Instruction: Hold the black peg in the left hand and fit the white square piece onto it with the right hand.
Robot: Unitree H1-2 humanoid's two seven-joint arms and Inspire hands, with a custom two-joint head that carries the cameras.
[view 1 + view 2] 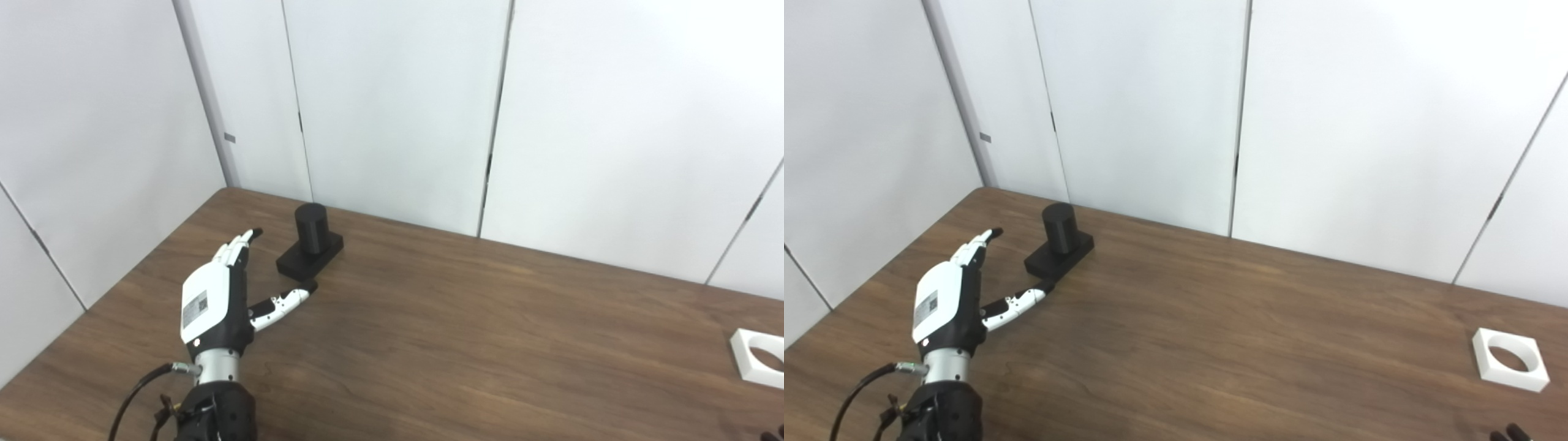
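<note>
The counter is dark wood and runs up to white wall panels along its far edge and left edge. My left robot hand hovers over the counter's near left part, its back turned up, fingers straight and pointing toward the far left corner, thumb stretched out to the side. It is spread wide and holds nothing. The thumb tip lies just beside the near corner of the peg's flat base; I cannot tell whether it touches. The peg is a black cylinder standing upright on that black base, near the far left corner of the counter. The white piece lies flat near the right edge, well apart from the peg, its round hole facing up. Of my right robot hand only dark fingertips show at the near right corner, too little to tell if it is spread or closed.
</note>
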